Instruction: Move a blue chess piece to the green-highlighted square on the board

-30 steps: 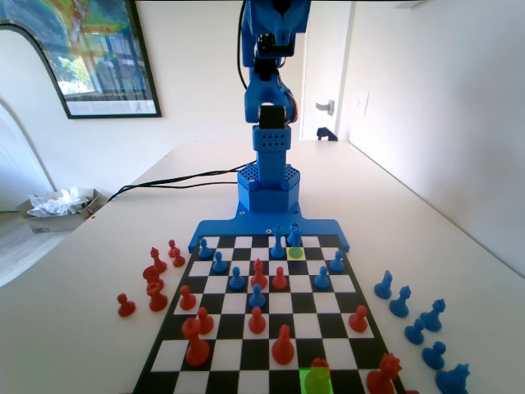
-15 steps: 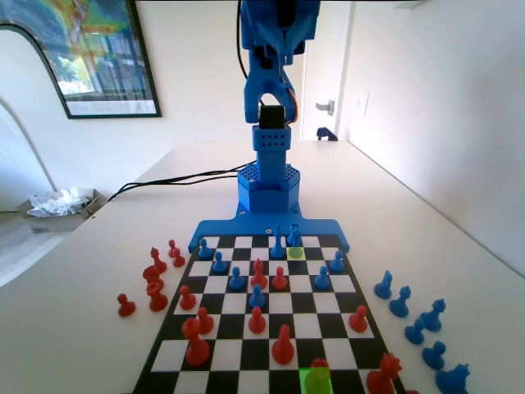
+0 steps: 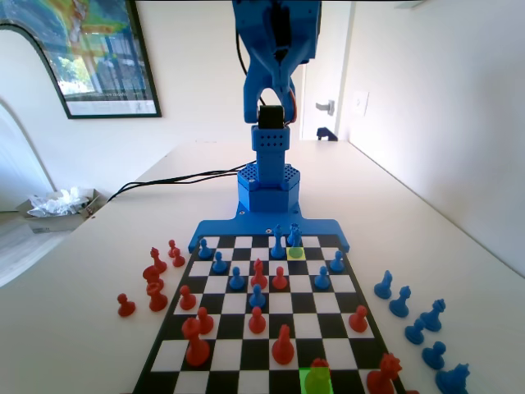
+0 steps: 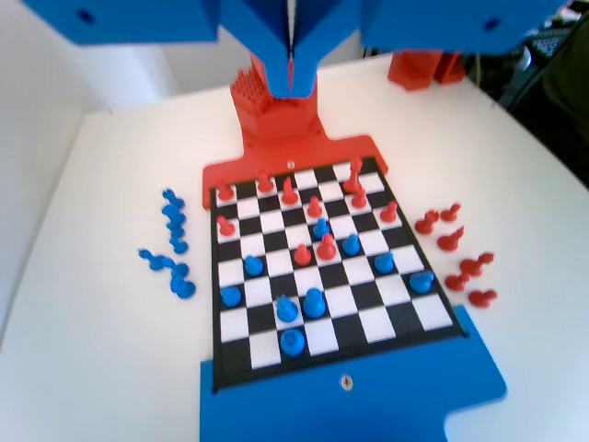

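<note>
The blue chess piece (image 3: 294, 235), short with a spiky crown, stood on the board's (image 3: 344, 355) far rows beside the blue bracket, on the paler yellow-green square (image 3: 296, 253). I judged it light, rigid and slick, best pinched below the crown. The green-highlighted square (image 3: 317, 381) lay at the near edge. My gripper (image 4: 291, 81) hung high above, jaws closed together, empty.

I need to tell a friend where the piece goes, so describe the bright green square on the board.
In the fixed view, find the board and its near edge. The green-highlighted square glows there, right of centre, beside red pieces; the paler yellow-green square lies at the far end.
</note>
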Controlling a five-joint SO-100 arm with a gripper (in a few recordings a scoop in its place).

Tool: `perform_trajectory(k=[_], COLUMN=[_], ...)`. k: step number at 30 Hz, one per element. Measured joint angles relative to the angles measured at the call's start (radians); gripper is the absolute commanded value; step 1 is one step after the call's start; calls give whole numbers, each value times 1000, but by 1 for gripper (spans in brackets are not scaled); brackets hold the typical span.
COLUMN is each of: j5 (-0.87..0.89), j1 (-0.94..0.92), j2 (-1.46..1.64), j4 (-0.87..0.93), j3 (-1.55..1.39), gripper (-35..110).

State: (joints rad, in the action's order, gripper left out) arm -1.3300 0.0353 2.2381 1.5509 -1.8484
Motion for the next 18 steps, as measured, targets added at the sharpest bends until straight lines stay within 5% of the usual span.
perform_trajectory(k=[18], j5=[-115], j1=[-34], j2=[-569], j4=[-80], j3=[321], gripper=[1])
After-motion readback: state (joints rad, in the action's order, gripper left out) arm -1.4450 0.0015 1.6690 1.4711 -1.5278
